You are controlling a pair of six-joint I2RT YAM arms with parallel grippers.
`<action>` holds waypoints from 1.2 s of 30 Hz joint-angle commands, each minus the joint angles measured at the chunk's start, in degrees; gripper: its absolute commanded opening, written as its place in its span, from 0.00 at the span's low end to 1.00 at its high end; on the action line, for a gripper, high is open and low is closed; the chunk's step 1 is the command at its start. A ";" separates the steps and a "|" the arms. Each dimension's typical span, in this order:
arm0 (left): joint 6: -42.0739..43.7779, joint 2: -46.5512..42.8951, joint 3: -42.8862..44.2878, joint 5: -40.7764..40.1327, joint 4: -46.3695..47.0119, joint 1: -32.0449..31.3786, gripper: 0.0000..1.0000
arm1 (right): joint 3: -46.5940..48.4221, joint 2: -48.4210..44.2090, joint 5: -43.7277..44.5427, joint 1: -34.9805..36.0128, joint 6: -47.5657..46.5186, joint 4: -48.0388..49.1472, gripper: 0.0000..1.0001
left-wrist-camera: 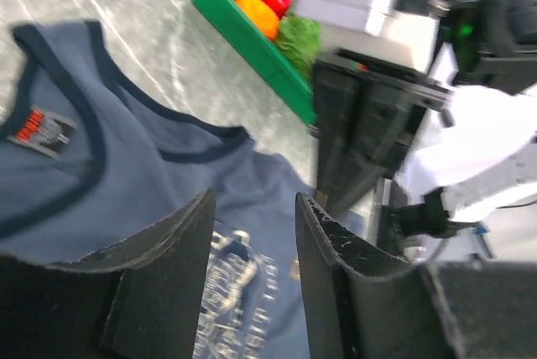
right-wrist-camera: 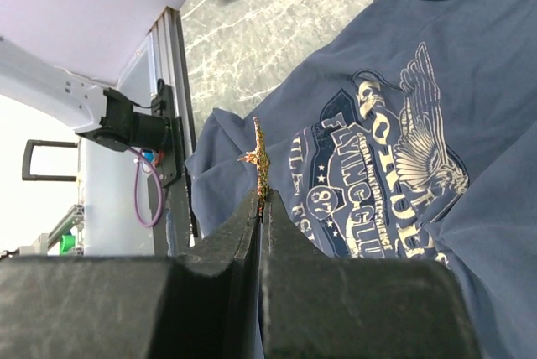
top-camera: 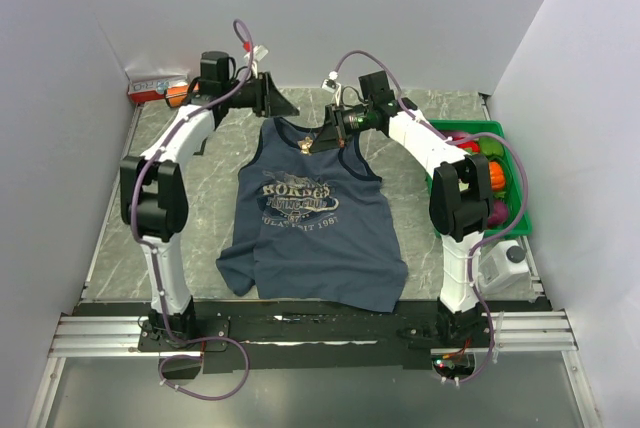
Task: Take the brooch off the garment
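Right gripper (right-wrist-camera: 261,201) pinched together on the brooch (right-wrist-camera: 259,158), which juts past its fingertips over the garment (right-wrist-camera: 495,241) (left gripper (left-wrist-camera: 252,208) apart, empty): edge-only hold, so a jolt could twist it loose onto the cloth below.

- The top view looks down from high behind both arm bases, taking in the whole grey marbled bench (top-camera: 200,148) and the navy-blue sleeveless fabric top (top-camera: 320,248).
- The left wrist view sits close behind the black-fingered left hand (left-wrist-camera: 253,200), facing across the neckline toward the green plastic tray (left-wrist-camera: 252,39).
- The right wrist view looks along the black-fingered right hand (right-wrist-camera: 260,200), low over the chest print — shared by all three.
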 commanded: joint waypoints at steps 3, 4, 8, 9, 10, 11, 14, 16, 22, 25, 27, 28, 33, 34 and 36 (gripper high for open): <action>8.74 6.75 5.66 5.06 -3.57 -0.77 0.48 | 2.29 -1.41 -4.13 0.08 -1.03 0.17 0.00; 10.66 7.10 5.66 5.76 -3.65 -0.86 0.48 | 3.08 -1.06 -5.35 -0.10 -1.04 -0.26 0.00; 12.44 6.49 3.56 7.79 -1.29 -1.21 0.48 | 8.35 2.63 -7.38 -0.54 -3.58 -6.41 0.00; 11.57 6.49 2.51 8.66 1.15 -1.30 0.47 | 9.05 3.16 -7.73 -0.63 -3.50 -7.99 0.00; 10.08 6.32 2.06 9.02 2.40 -1.30 0.47 | 10.80 3.69 -7.91 -0.63 -3.41 -8.70 0.00; 9.81 6.23 1.71 9.28 3.10 -1.38 0.47 | 11.69 4.82 -8.35 -0.80 -3.58 -9.75 0.00; 12.17 5.61 0.65 8.94 2.24 -1.91 0.44 | 14.07 6.50 -9.05 -0.71 -3.06 -11.52 0.00; 14.27 5.17 -0.22 8.41 1.18 -2.35 0.42 | 15.29 7.20 -9.58 -0.71 -3.06 -12.83 0.00; 13.23 3.41 -4.18 8.59 7.33 -2.61 0.40 | 19.85 10.37 -12.83 -0.80 -4.29 -17.05 0.00; 12.71 3.59 -4.01 8.85 10.05 -2.53 0.40 | 24.25 13.44 -13.71 -0.80 -5.16 -21.88 0.00; 12.53 3.50 -3.74 8.15 10.67 -2.70 0.39 | 24.36 13.98 -13.89 -0.71 -4.64 -21.37 0.00; 12.27 3.33 -4.09 7.97 11.37 -2.62 0.39 | 23.83 14.06 -13.89 -0.71 -4.29 -21.10 0.00; 10.59 1.30 -6.20 6.74 16.99 -2.70 0.39 | 22.25 14.15 -12.75 -0.63 -2.62 -19.87 0.00; 10.42 1.30 -5.94 7.00 17.00 -2.70 0.39 | 22.16 13.98 -12.57 -0.63 -2.53 -19.87 0.00; 10.24 1.74 -4.89 8.14 16.13 -2.79 0.39 | 22.16 14.15 -12.83 -0.80 -2.62 -19.87 0.00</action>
